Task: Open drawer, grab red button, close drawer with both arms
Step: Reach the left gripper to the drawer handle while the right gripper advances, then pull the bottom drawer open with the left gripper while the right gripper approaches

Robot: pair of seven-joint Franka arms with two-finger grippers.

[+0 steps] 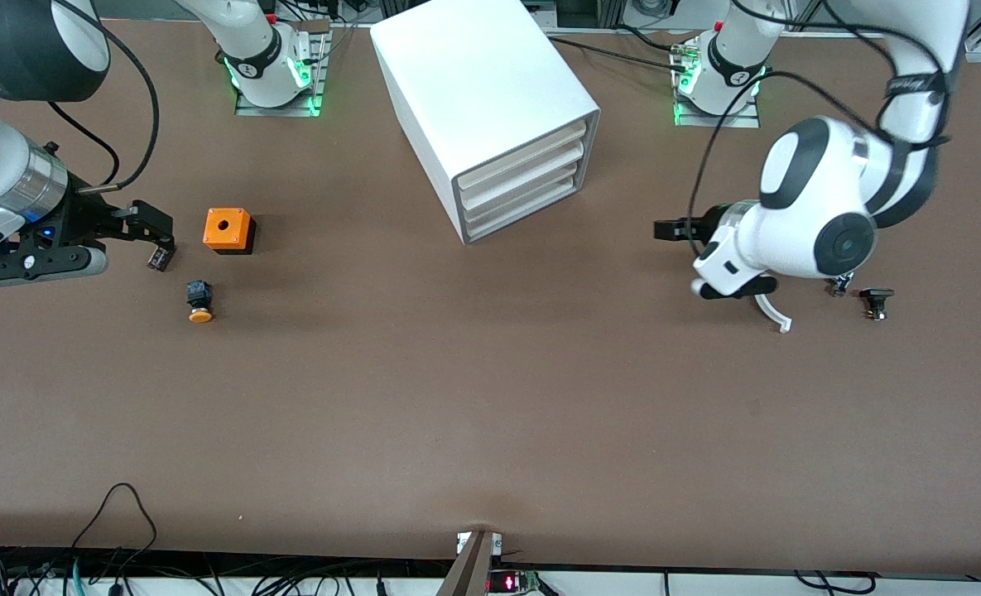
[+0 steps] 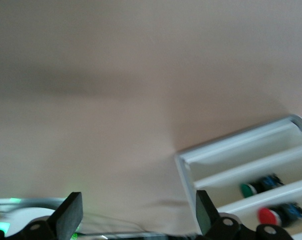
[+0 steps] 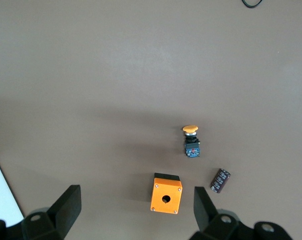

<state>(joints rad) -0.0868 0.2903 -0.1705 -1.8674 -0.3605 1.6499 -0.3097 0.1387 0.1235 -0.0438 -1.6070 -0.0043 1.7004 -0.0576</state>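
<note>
The left gripper (image 1: 664, 229) hangs over bare table toward the left arm's end, its fingers (image 2: 71, 215) spread wide and holding nothing, pointed at the cabinet's (image 1: 490, 99) drawer fronts, which looks like a line-up for the pull. The right gripper (image 1: 155, 240) is likewise released and empty, over the table at the right arm's end, just beside the orange cube (image 1: 228, 229); that arm seems to be waiting.

All the drawers are shut, their flared lips flush in the cabinet's open face. The red button (image 2: 275, 215) lies inside a higher drawer (image 2: 270, 197), seen through the gap above its lip; a green-capped button (image 2: 258, 187) sits in the tray below.

Only the left wrist view shows these two; from the front view the drawers (image 1: 523, 186) read as plain white fronts. The right wrist view shows a small dark cylinder (image 3: 220, 180) next to the cube and the orange-yellow button (image 3: 191, 140) clearly; the front view places that button (image 1: 199, 301) nearer the camera than the cube. A small black part (image 1: 876, 301) lies near the left arm's elbow.
</note>
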